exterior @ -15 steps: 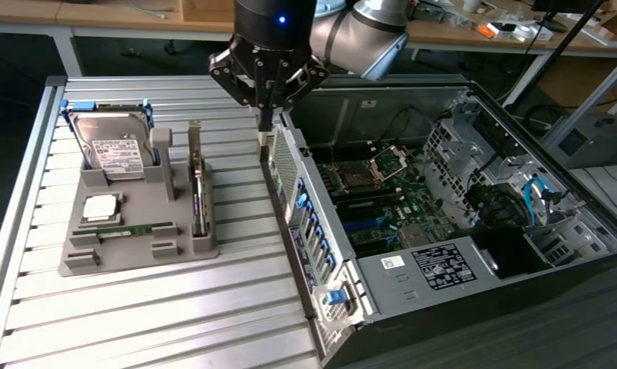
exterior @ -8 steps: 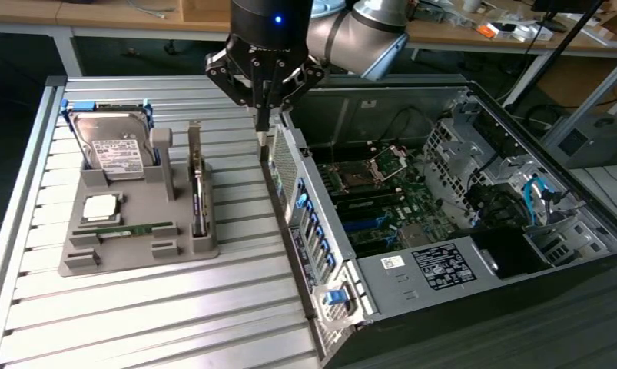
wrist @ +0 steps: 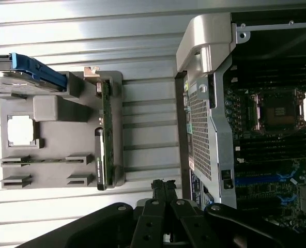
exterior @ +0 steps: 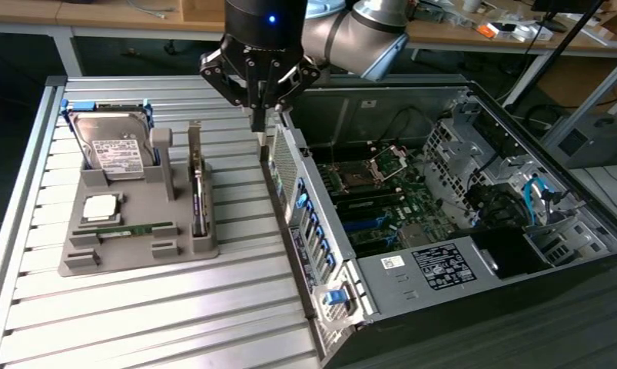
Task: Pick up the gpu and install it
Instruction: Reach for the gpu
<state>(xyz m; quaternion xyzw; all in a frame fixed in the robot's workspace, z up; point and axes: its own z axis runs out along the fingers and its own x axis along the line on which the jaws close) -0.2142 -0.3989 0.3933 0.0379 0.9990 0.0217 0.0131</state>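
Observation:
The gpu (exterior: pixel 197 181) is a thin dark card standing on edge in a slot at the right side of the grey holder tray (exterior: pixel 134 257); its silver bracket end points to the far side. In the wrist view the gpu (wrist: pixel 106 137) appears edge-on along the tray's side. My gripper (exterior: pixel 258 132) hangs shut with nothing between its fingers, above the slatted table in the gap between the tray and the open computer case (exterior: pixel 431 215). The shut fingertips (wrist: pixel 164 187) point down, apart from the card.
A hard drive (exterior: pixel 111 146) with white label stands at the tray's back, a square CPU (exterior: pixel 101 206) and a green RAM stick (exterior: pixel 129 228) lie in front. The case's motherboard (exterior: pixel 375 196) lies exposed. Slatted table (exterior: pixel 154 315) spreads toward the near edge.

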